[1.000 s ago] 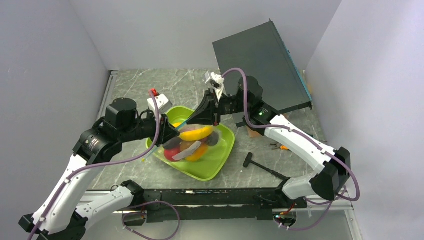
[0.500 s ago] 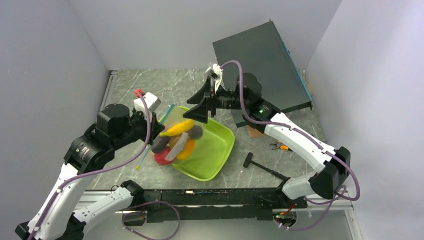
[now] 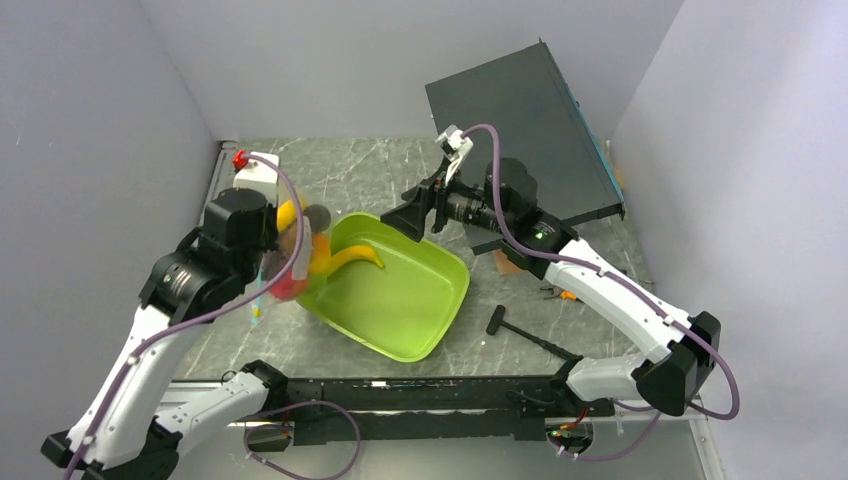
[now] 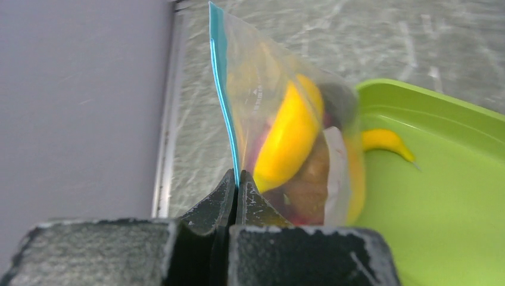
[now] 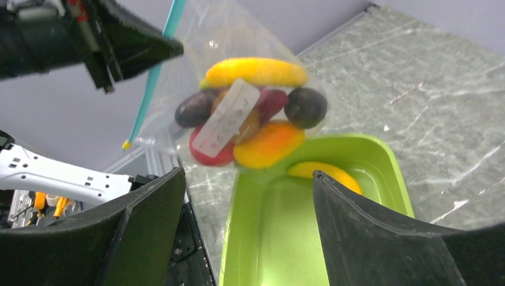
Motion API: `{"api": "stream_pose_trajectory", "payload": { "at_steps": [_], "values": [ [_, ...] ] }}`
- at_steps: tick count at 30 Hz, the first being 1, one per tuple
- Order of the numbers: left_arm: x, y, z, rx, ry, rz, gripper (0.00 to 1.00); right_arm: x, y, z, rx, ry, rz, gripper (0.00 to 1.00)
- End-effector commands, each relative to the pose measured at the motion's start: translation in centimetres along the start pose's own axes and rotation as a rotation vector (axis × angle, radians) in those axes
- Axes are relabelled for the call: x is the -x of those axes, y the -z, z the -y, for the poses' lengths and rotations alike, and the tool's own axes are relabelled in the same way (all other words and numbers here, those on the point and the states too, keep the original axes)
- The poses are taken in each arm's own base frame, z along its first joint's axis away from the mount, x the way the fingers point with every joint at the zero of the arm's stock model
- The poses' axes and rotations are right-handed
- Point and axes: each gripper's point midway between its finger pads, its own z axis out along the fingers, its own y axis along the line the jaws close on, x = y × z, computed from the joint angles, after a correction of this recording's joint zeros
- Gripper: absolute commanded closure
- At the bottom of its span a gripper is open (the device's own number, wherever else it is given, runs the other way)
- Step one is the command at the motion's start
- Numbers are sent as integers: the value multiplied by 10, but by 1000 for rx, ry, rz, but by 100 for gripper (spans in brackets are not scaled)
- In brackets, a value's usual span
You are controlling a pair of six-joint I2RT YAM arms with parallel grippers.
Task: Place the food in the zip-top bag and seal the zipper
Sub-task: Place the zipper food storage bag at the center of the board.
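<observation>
Left gripper (image 4: 236, 180): jaws pressed together, pinching the zipper (image 4: 221, 89) at the low end of the strip in the wrist view. The blue strip runs straight up the frame from the pinch. Right gripper (image 5: 247, 176): fingers spread wide with nothing between them, facing the load from the centre of the top view.

Zip-top bag (image 5: 238, 83): hangs in the air from the left pinch alone, at centre left of the top view, over the left rim of the lime-green tray (image 3: 420, 310). Food (image 5: 250, 119) is bunched at the lowest part of the bag: yellow, purple, red and orange pieces. One banana (image 5: 324, 173) lies in the tray, apparently outside the bag. Whether the mouth is closed cannot be told.

Handling (judged): the film is thin, limp and likely slick. The toy pieces look light but sag the bag and may swing. The strip is the only stiffish part, so a second hold belongs on it, away from the left pinch, not on the film. The loose banana looks firm and curved, best taken across its middle.
</observation>
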Motion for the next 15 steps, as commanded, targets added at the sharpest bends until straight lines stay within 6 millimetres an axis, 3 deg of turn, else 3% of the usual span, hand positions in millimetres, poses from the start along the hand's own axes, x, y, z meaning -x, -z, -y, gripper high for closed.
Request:
{"api": "stream_pose_trajectory", "payload": {
  "at_steps": [1, 7, 11, 15],
  "values": [
    [29, -20, -44, 245, 15, 45, 100, -14, 3, 5, -21, -43, -23, 21],
    [33, -65, -78, 322, 67, -30, 100, -32, 4, 10, -33, -56, -68, 21],
    [43, -89, -81, 280, 103, -39, 100, -37, 3, 12, -34, -60, -84, 21],
    [58, -100, -85, 270, 152, -14, 100, -38, 2, 14, -39, -55, -89, 20]
  ]
}}
